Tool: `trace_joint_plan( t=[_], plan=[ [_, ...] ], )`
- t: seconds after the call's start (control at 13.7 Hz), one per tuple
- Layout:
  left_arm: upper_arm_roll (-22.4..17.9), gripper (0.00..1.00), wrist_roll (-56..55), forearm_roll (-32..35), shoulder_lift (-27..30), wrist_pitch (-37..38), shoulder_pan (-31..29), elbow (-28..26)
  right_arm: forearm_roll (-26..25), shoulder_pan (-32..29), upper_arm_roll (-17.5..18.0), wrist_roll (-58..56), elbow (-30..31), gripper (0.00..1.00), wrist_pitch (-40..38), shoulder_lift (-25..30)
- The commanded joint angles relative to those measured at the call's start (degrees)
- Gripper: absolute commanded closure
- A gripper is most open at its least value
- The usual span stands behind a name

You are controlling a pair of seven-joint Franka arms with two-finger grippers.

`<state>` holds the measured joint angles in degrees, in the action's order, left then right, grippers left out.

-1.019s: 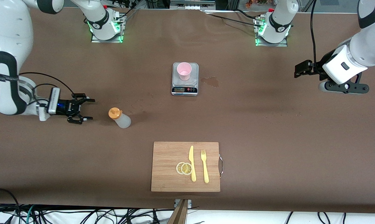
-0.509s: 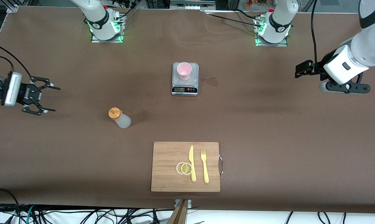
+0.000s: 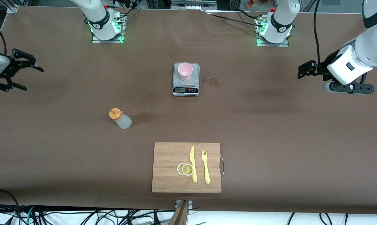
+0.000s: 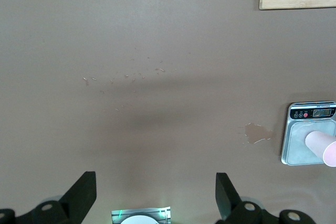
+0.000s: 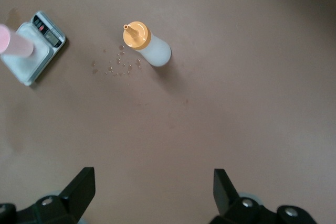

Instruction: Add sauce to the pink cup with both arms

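The pink cup (image 3: 185, 71) stands on a grey scale (image 3: 185, 89) mid-table; it also shows in the left wrist view (image 4: 321, 148) and the right wrist view (image 5: 13, 43). The sauce bottle (image 3: 121, 119), whitish with an orange cap, stands on the table nearer the front camera than the scale, toward the right arm's end (image 5: 152, 49). My right gripper (image 3: 34, 80) hangs open and empty over the table's edge at the right arm's end (image 5: 152, 182), well apart from the bottle. My left gripper (image 3: 301, 72) hovers open and empty over the left arm's end (image 4: 155, 182).
A wooden cutting board (image 3: 166, 156) with a yellow knife (image 3: 193, 164), a yellow fork (image 3: 205, 167) and two lemon slices (image 3: 185, 169) lies near the table's front edge. A small wet stain (image 3: 211, 81) marks the cloth beside the scale.
My right gripper has pulled away from beside the bottle toward the right arm's end of the table, staying open. The left gripper has barely shifted. Bottle and cup have not moved.
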<state>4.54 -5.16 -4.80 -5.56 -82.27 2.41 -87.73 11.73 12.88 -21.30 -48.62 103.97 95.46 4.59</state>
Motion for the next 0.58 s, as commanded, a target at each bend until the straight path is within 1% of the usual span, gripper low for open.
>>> trace_joint_plan(
  t=[0.0, 0.07, 0.22, 0.36, 0.51],
  plan=[
    [-0.1, 0.00, 0.3, -0.6, -0.1, 0.0, 0.0, 1.0, -5.3, 0.5, 2.8, 18.6, -5.9, 0.00, -5.7, 1.0],
    [-0.1, 0.00, 0.7, -0.6, 0.0, 0.0, 0.0, 1.0, -7.1, 0.9, 3.7, 24.2, -8.4, 0.00, -7.7, 0.9],
    [0.0, 0.00, 0.5, -0.6, -0.1, 0.0, 0.0, 1.0, -11.2, 1.2, 7.0, 33.5, -9.9, 0.00, -8.8, 0.9],
    [0.0, 0.00, 0.7, -0.6, -0.1, 0.0, 0.0, 1.0, -12.3, 1.2, 8.5, 36.7, -10.5, 0.00, -9.2, 1.2],
    [-0.1, 0.00, 0.9, -0.7, -0.1, 0.0, 0.0, 1.0, -12.1, 1.1, 8.1, 36.0, -11.8, 0.00, -9.1, 1.2]
  ],
)
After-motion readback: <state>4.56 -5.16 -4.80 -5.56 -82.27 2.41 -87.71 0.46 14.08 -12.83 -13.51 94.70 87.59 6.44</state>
